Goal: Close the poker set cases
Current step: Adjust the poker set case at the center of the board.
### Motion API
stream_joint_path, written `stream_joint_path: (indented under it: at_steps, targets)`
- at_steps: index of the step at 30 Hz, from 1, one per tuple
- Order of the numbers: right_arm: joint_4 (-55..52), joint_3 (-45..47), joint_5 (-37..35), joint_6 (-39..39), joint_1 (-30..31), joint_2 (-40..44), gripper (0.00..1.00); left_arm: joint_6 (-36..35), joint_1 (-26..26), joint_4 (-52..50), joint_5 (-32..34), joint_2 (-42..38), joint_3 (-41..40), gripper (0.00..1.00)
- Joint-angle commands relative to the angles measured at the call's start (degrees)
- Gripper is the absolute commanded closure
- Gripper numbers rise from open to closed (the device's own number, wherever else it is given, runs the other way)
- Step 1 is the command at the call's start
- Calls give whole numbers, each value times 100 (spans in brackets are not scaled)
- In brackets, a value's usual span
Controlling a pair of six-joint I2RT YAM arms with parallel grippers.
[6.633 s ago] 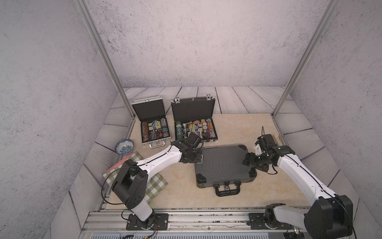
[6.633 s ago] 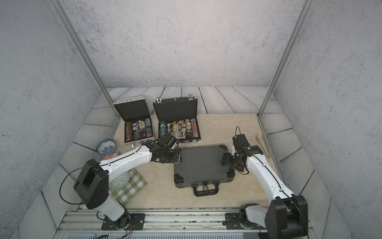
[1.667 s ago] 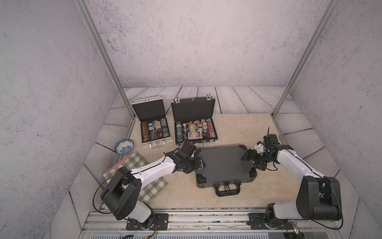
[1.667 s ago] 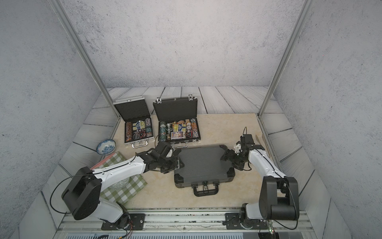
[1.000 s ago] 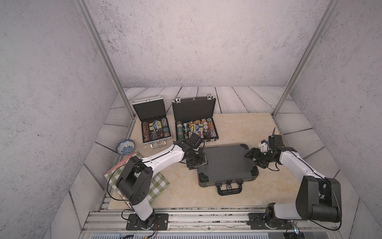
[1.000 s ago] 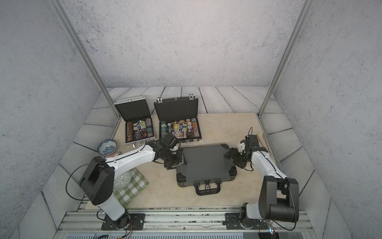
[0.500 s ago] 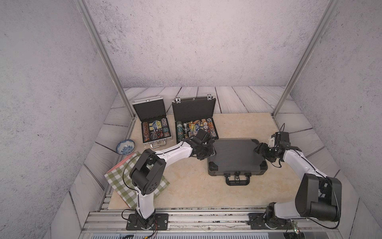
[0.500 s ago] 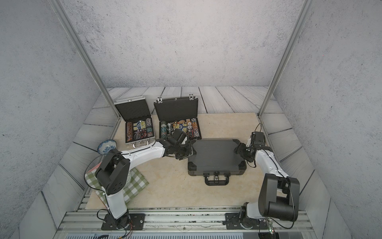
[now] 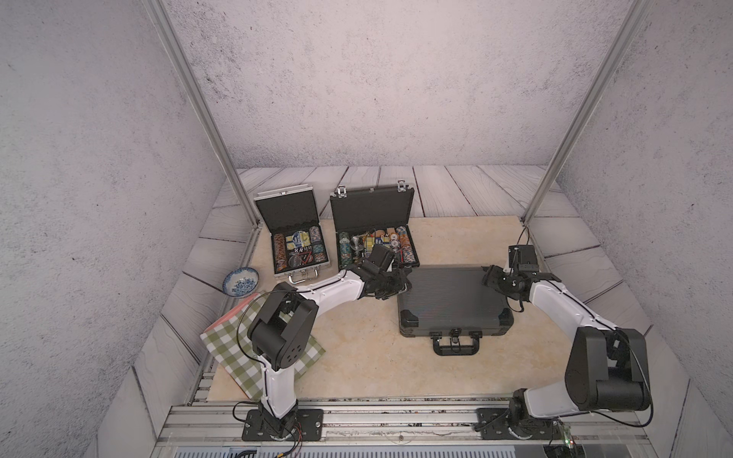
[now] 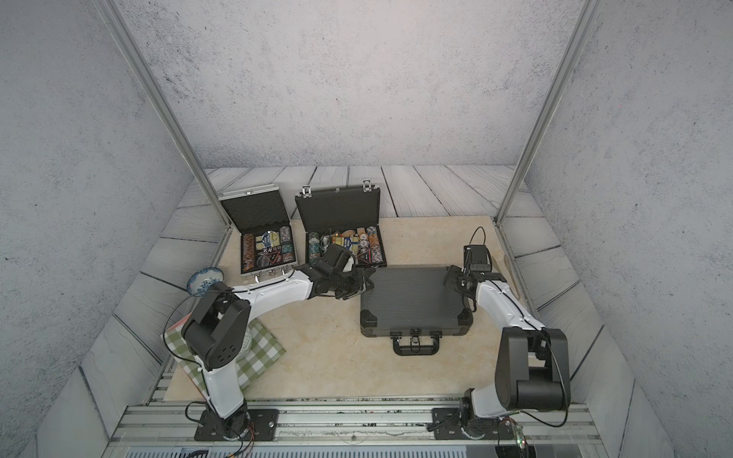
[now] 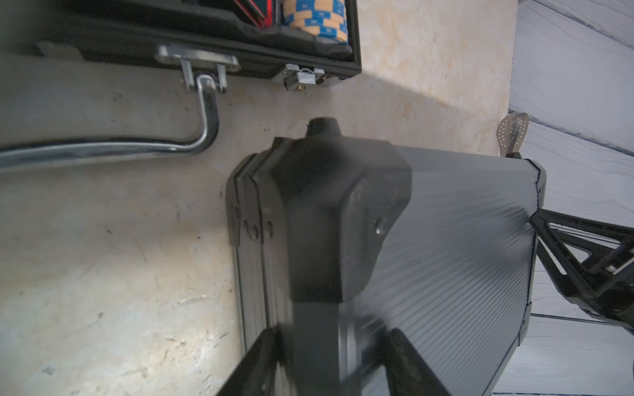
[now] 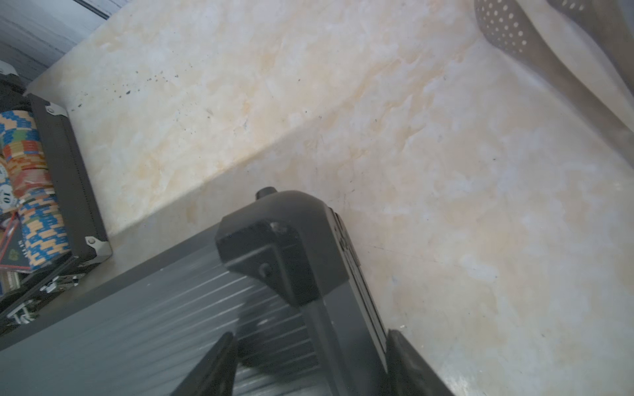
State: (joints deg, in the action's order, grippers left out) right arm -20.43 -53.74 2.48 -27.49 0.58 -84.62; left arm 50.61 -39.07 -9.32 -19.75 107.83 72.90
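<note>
Big case (image 9: 454, 301): shut, slid rightward, now square on table (image 9: 357, 357).
Left tool (image 9: 401, 276): astride its rear corner; cannot tell if clamped.
Right tool (image 9: 488, 277): likewise.
Remaining: silver case (image 9: 297, 248), middle case (image 9: 373, 234) open.

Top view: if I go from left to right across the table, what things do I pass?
Blue bowl → silver open case → black open case → closed dark case.
</note>
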Motion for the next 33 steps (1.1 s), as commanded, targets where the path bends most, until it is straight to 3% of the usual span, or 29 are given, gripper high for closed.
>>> stream_joint_path:
  at_steps: [1,6,11,17,23,33]
  targets:
    - [-1458,443,2629,-368,665,-351,26,-242,-169,-183,49,498,-245,61]
    - [-1902,313,2378,-69,-92,47,16,-297,-206,-272,-12,423,-394,55]
    - [-1913,478,2294,50,-514,213,13,-348,-234,-309,-81,423,-402,54]
    - [-1592,878,2786,244,-524,-43,13,-523,-233,-532,-97,388,-253,54]
    - [-1309,1251,3702,499,-483,-493,22,-669,-233,-704,-185,447,-106,54]
    - [-735,1515,4165,245,243,-949,27,-623,-224,-782,-160,614,80,54]
